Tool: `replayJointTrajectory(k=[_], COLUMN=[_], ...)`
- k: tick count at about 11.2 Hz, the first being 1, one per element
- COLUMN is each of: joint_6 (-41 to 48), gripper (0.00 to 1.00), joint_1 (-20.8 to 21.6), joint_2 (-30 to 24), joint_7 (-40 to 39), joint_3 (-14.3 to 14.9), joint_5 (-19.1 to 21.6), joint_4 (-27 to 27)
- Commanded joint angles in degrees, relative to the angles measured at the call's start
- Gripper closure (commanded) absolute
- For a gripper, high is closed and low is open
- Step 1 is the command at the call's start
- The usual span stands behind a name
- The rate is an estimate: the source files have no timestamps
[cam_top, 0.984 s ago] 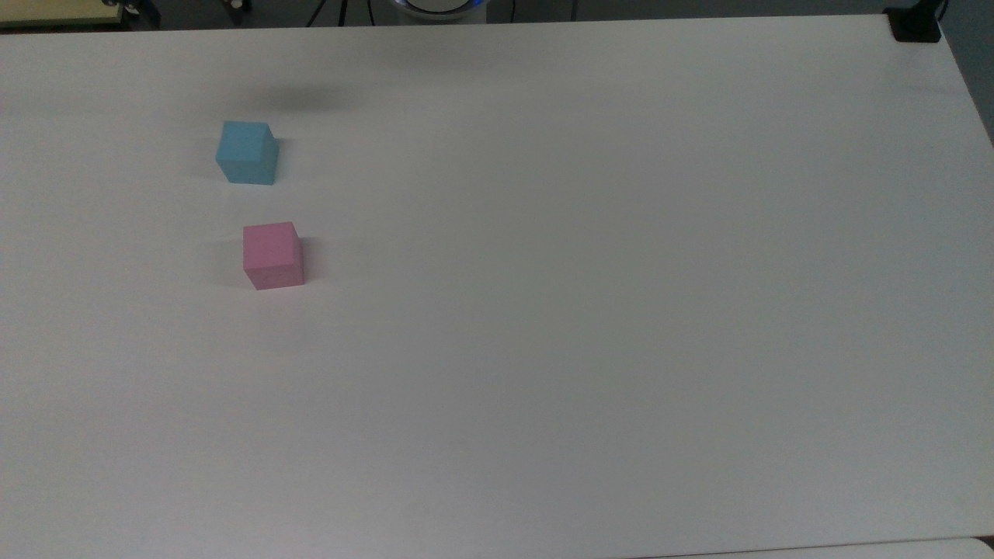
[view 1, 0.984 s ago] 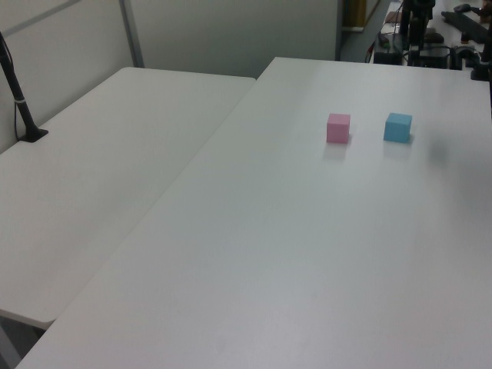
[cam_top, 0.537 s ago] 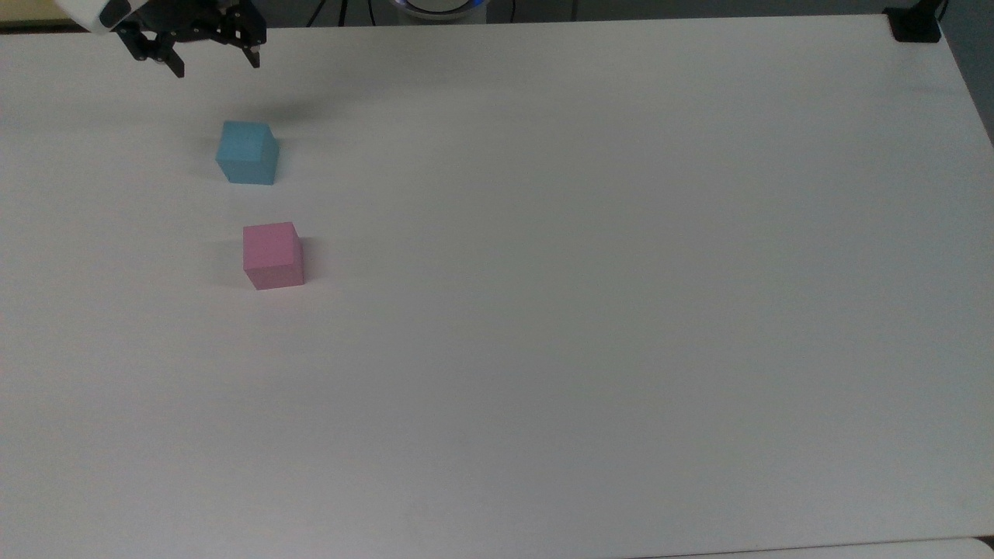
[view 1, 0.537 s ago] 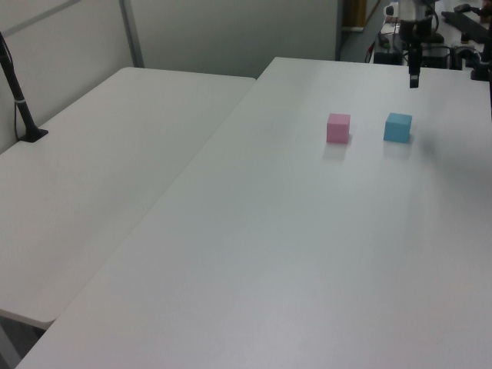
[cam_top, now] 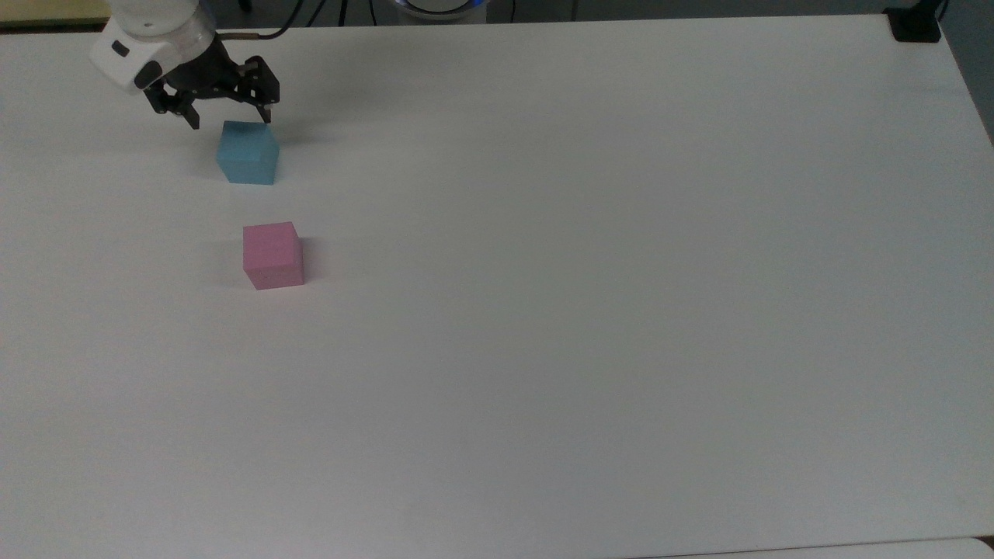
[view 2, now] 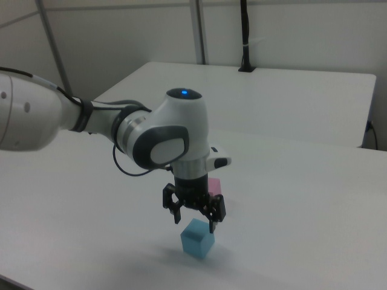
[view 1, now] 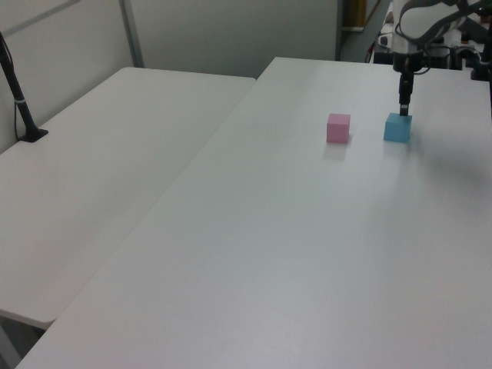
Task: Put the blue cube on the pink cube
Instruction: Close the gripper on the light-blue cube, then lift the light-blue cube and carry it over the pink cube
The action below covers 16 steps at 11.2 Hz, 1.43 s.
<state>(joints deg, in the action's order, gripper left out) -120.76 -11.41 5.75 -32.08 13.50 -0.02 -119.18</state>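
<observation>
Top view, end effector (cam_top: pixel 229 119) spread above blue cube (cam_top: pixel 247 154), pink cube (cam_top: pixel 272 255) near

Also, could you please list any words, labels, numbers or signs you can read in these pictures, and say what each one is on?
There is no readable text.
The blue cube has plain faces.
The pink cube has plain faces.
The gripper and the white table bear no legible marking.

white table (cam_top: pixel 590 310) | second white table (view 1: pixel 100 161) alongside | black post (view 1: pixel 19 100) on it
</observation>
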Motion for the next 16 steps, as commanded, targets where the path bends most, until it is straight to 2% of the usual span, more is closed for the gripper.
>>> replayJointTrajectory(k=[1,3,4,5,6,7,10,13,16], joint_6=[-4.5,-5.7,-6.4,-6.4,-5.8,-3.9,10.0,11.6,11.5], gripper=[0.01,0.01,0.09,0.36,0.52,0.53,0.53,0.53,0.51], joint_1=[2.3,2.6,3.2,3.1,2.8,2.5,1.9,3.0,5.2], joint_2=[2.1,4.1,4.7,4.8,4.4,3.7,4.2,6.2,13.3], joint_7=[3.9,6.3,6.7,6.7,6.6,6.1,5.2,4.4,4.5], joint_3=[0.3,-0.1,-0.2,-0.2,-0.2,-0.1,-0.2,-0.2,-0.2], joint_5=[0.6,0.5,0.5,0.5,0.5,0.5,0.5,1.1,2.1], joint_4=[-1.6,-1.7,-1.7,-1.4,-1.1,-0.2,11.7,19.0,29.0])
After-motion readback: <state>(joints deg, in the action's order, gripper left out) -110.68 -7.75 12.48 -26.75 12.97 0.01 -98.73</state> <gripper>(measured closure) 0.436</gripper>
